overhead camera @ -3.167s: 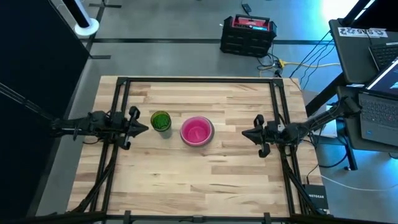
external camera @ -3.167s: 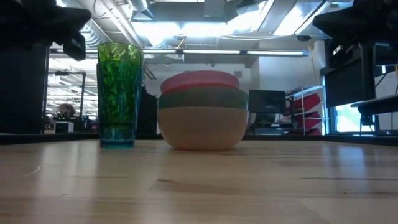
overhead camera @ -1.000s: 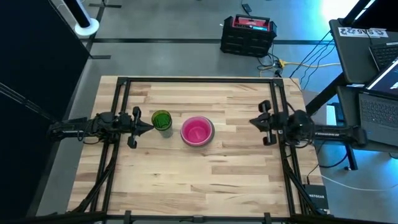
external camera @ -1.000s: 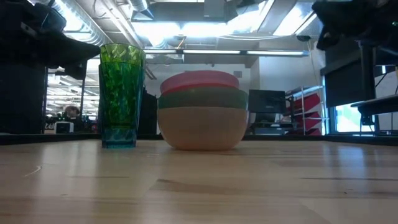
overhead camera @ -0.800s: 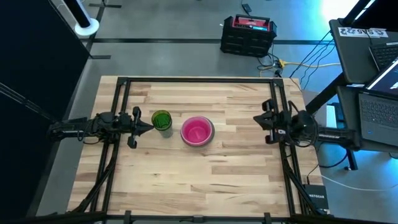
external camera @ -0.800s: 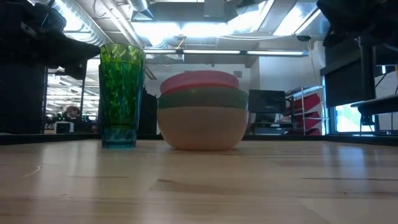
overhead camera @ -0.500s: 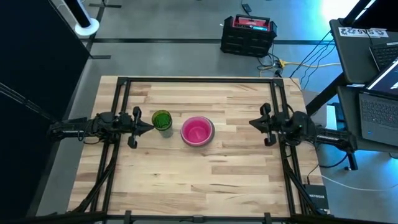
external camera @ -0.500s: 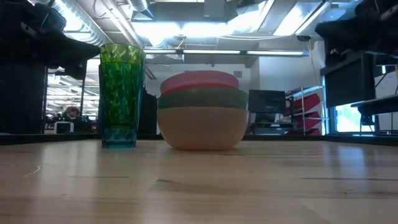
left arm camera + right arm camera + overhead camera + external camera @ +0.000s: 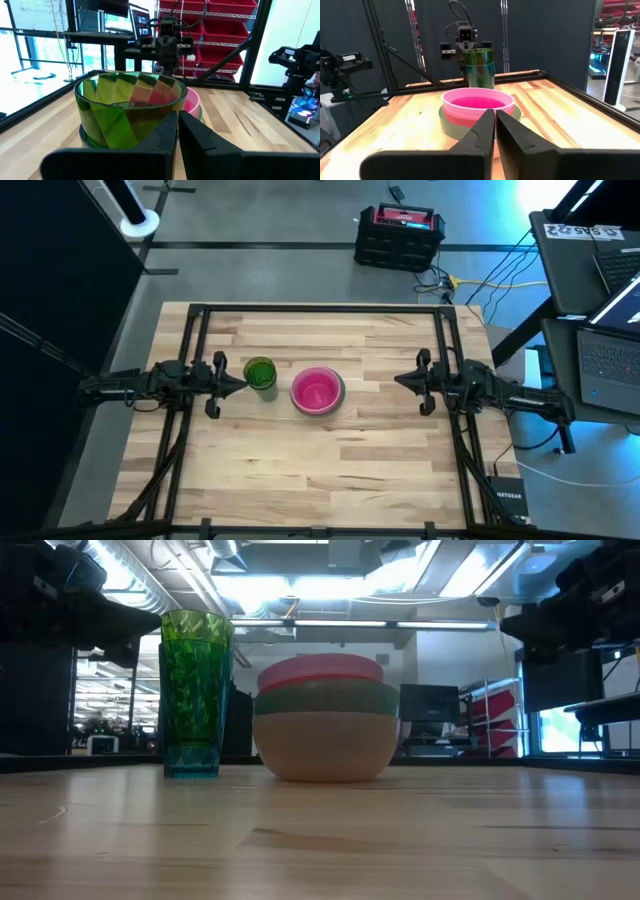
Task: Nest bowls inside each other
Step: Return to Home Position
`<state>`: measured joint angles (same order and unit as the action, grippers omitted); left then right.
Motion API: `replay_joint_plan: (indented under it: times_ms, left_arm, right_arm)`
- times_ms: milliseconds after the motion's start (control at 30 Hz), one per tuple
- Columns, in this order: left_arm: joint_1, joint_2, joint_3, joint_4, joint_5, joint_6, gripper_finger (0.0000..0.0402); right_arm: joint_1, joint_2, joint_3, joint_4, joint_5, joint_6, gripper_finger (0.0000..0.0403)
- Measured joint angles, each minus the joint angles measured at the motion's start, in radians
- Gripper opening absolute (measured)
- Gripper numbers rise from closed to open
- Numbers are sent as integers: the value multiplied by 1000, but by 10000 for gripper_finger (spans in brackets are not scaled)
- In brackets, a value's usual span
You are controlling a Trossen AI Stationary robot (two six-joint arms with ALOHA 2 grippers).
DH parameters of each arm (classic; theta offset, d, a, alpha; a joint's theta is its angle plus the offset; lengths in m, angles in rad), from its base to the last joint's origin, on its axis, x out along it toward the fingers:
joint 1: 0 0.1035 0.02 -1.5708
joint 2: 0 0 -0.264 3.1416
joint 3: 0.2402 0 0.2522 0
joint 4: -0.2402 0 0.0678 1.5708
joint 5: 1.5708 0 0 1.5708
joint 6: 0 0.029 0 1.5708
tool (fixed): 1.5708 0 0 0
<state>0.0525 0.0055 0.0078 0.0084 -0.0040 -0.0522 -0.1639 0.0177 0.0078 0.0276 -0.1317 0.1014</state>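
The bowls stand nested in one stack at the table's middle: a pink one on top, a green one under it, a pale peach one on the wood. My left gripper is shut and level, to the left of the bowls, beside a green tumbler. It shows shut in the left wrist view too. My right gripper is shut and level, right of the bowls and well apart from them, pointing at the pink bowl.
The green tumbler stands upright inside a teal one, just left of the bowls. Black frame rails run along the table's far, left and right sides. Bare wood lies toward the near edge.
My right gripper has sunk and tipped until it points level, ending about as far from the bowls as before; it stays shut. The bowls and the tumbler have kept their places.
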Motion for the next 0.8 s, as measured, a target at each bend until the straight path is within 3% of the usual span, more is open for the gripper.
replay_joint_plan:
  times_ms: [800]
  left_arm:
    - [0, 0, 0, 0, 0, 0, 0]
  right_arm:
    - [0, 2, 0, -1, 8, -2, 1]
